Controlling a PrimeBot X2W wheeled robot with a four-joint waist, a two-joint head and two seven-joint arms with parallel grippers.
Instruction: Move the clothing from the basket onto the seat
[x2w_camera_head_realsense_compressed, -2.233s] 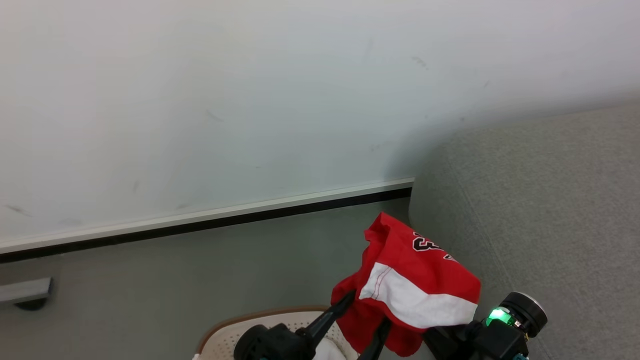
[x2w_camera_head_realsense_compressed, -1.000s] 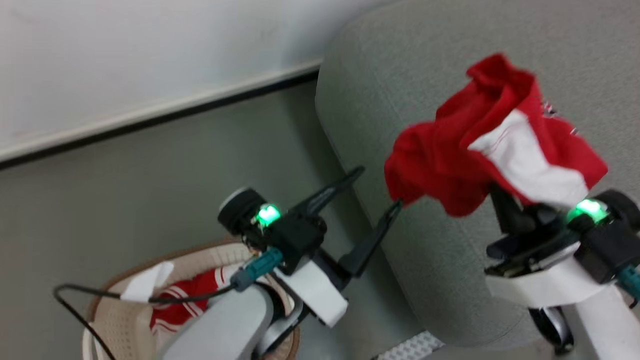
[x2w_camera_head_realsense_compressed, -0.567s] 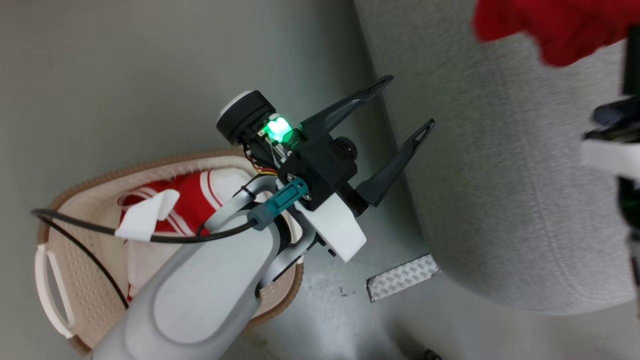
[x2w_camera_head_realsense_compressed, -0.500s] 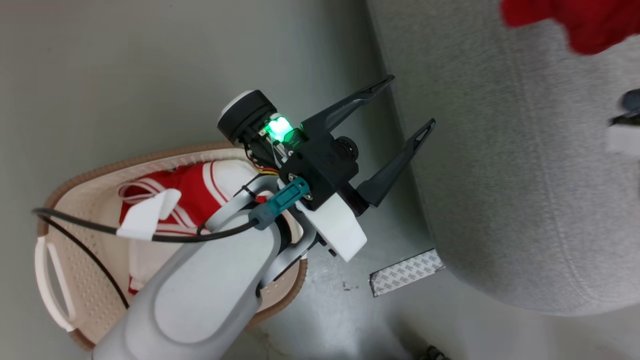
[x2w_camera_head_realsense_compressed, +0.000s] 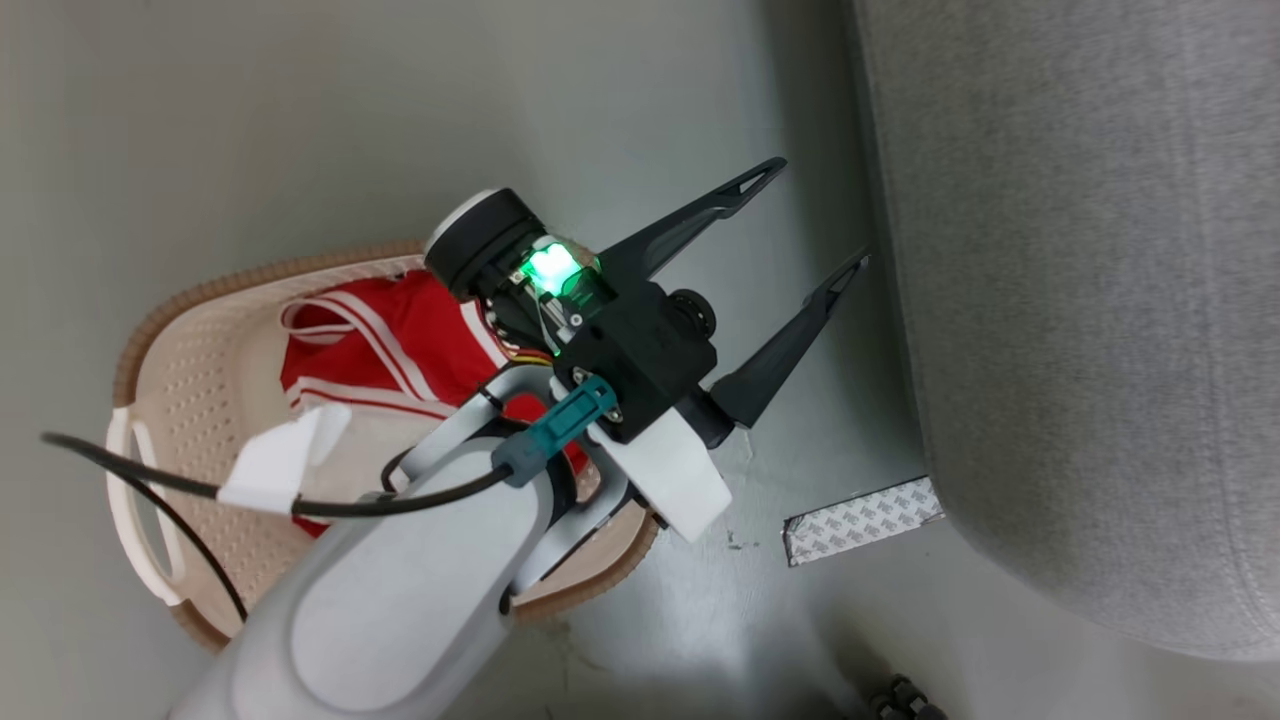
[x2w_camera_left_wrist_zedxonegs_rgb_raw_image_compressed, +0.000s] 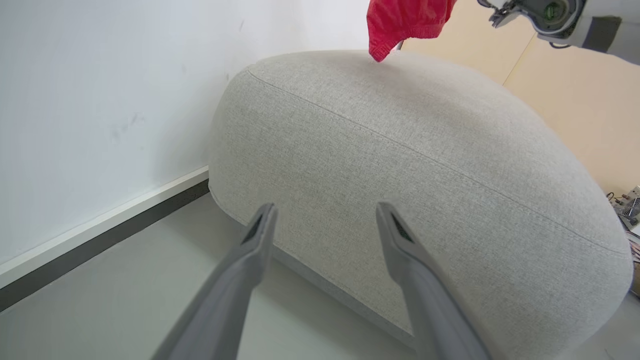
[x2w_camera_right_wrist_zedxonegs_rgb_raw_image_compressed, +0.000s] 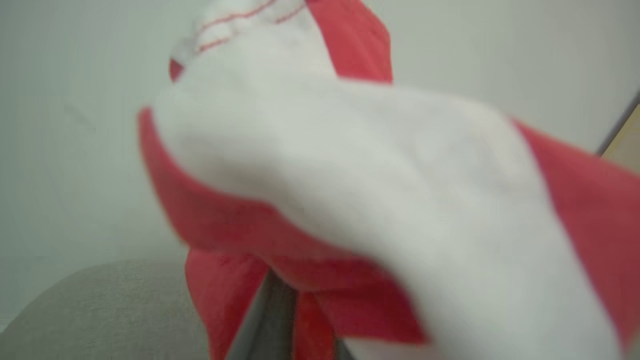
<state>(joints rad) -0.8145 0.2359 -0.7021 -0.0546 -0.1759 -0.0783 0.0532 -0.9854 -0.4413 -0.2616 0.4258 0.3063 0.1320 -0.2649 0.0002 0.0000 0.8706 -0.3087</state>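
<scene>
Head view: left gripper (x2w_camera_head_realsense_compressed: 812, 216) has its fingers spread wide with nothing between them. A green light (x2w_camera_head_realsense_compressed: 550, 268) is lit on its wrist and a teal plug (x2w_camera_head_realsense_compressed: 560, 425) sits just behind that. Basket (x2w_camera_head_realsense_compressed: 190, 305) is on the floor (x2w_camera_head_realsense_compressed: 300, 120), behind and under the gripper's wrist and forearm. Red striped clothing (x2w_camera_head_realsense_compressed: 400, 345) lies inside it, partly hidden by the wrist. Seat (x2w_camera_head_realsense_compressed: 1080, 300) is just past the fingertips, with the nearer tip close to its side. A patterned tape strip (x2w_camera_head_realsense_compressed: 862, 520) lies on the floor beside the gripper's base, at the seat's foot.

Left wrist view: both fingers are apart and empty, pointing at the seat's rounded side. The seam line is dead ahead, with a gap to the fabric. White wall (x2w_camera_left_wrist_zedxonegs_rgb_raw_image_compressed: 100, 75) and dark skirting (x2w_camera_left_wrist_zedxonegs_rgb_raw_image_compressed: 100, 244) are off to the fingers' left. High beyond the tips, a red garment (x2w_camera_left_wrist_zedxonegs_rgb_raw_image_compressed: 407, 20) hangs over the seat's top. Cannot tell if its lowest hem touches. Right arm (x2w_camera_left_wrist_zedxonegs_rgb_raw_image_compressed: 555, 15) is next to it.

Right wrist view: blurred. Right gripper (x2w_camera_right_wrist_zedxonegs_rgb_raw_image_compressed: 305, 300) is clamped on the red garment, and the cloth is bunched over the fingers. One grey finger (x2w_camera_right_wrist_zedxonegs_rgb_raw_image_compressed: 267, 320) shows, with red cloth against its inner side. The garment's white panel blocks what is ahead of the tips. The seat's top is low, to the finger's left.
</scene>
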